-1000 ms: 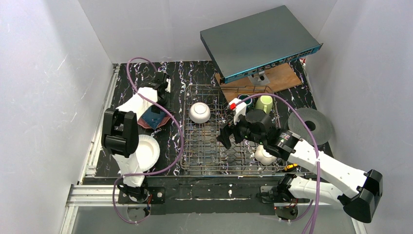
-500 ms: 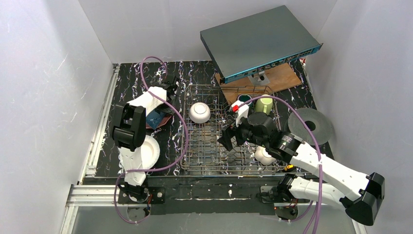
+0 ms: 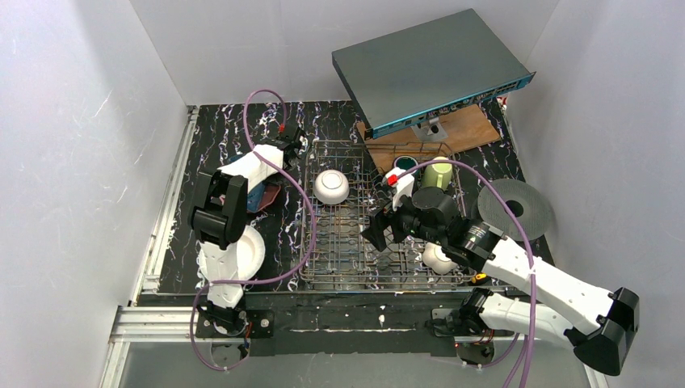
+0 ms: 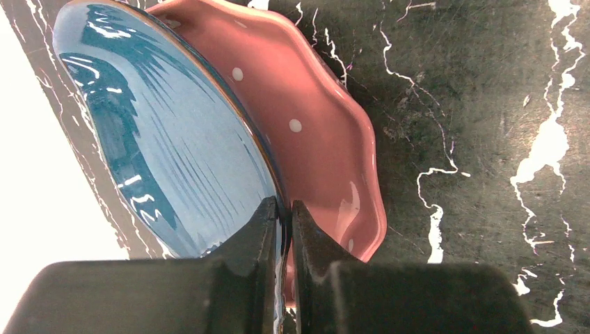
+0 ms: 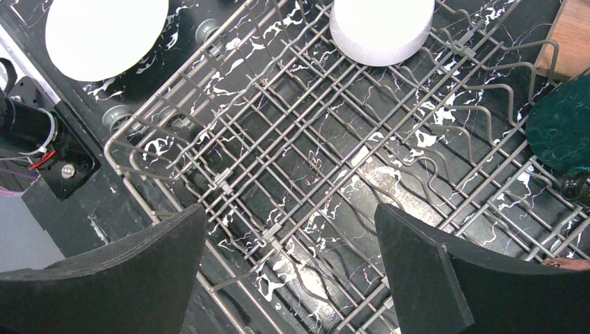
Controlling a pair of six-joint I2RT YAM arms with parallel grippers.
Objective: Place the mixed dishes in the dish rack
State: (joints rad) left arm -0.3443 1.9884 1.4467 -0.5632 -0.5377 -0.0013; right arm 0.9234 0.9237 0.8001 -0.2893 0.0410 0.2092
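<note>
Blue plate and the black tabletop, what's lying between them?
The pink dotted plate lies between them, under the blue plate, whose rim the left gripper pinches. The left wrist view shows it.

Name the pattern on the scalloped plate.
Scalloped plate: pink with white dots; best in left wrist view.

A flat grey box with a blue front edge [image 3: 432,69] sits tilted over a brown wooden board [image 3: 464,129] at the far right corner of the black white-veined tabletop [image 3: 218,137]. A grey round disc with a centre hole [image 3: 535,215] lies at the tabletop's right edge.
</note>
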